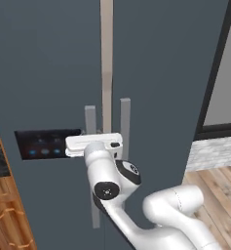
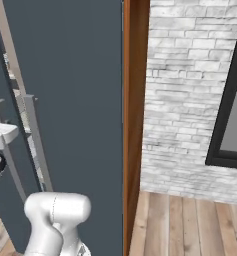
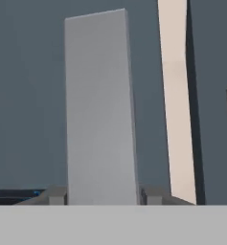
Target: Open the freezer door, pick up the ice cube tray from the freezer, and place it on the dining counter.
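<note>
The freezer door (image 1: 44, 73) is the dark slate-blue panel on the left, with a black control panel (image 1: 44, 144) lit by blue lights. Its grey vertical bar handle (image 1: 90, 119) stands beside the seam. My gripper (image 1: 91, 140) is at that handle, level with the control panel. In the hand view the handle (image 3: 100, 110) fills the space between my fingertips (image 3: 56, 195), which press on both its sides, so my gripper (image 3: 104, 195) is shut on it. A narrow pale gap (image 1: 106, 58) shows between the two doors. The freezer's inside and the ice cube tray are hidden.
The plain slate-blue door (image 1: 161, 73) with its own grey handle (image 1: 125, 127) is to the right. Black marble over brown wood (image 1: 0, 195) shows at the left edge; I cannot tell whether it is the dining counter. A white brick wall (image 2: 190, 100) and wooden floor (image 2: 190, 225) lie right.
</note>
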Controlling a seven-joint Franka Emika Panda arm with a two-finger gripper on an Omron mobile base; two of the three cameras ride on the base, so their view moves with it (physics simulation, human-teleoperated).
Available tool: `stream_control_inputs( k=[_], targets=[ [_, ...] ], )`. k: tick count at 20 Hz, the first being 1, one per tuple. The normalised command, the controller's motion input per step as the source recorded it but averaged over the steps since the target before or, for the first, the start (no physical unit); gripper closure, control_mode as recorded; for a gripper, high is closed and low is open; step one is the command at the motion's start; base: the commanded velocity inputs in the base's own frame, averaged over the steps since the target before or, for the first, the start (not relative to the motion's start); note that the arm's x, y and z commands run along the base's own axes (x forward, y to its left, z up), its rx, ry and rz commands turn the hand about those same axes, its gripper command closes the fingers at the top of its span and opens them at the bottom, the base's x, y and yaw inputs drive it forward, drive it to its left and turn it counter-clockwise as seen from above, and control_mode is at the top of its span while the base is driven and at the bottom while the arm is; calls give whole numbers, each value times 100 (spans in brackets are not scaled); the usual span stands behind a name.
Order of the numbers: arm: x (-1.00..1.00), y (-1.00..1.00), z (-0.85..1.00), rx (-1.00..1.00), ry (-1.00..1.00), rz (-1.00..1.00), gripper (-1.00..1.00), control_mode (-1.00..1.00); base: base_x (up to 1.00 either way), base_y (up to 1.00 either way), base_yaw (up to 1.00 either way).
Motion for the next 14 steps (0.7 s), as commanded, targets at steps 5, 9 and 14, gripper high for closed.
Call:
stream_control_inputs(
  k=[5,9,14],
  targets=[
    [-64,18,-1,0,0,0,100,-100,0,0,0],
    [-70,19,0,0,0,0,100,-100,0,0,0],
    [-70,17,-1,0,0,0,100,-100,0,0,0]
  ],
)
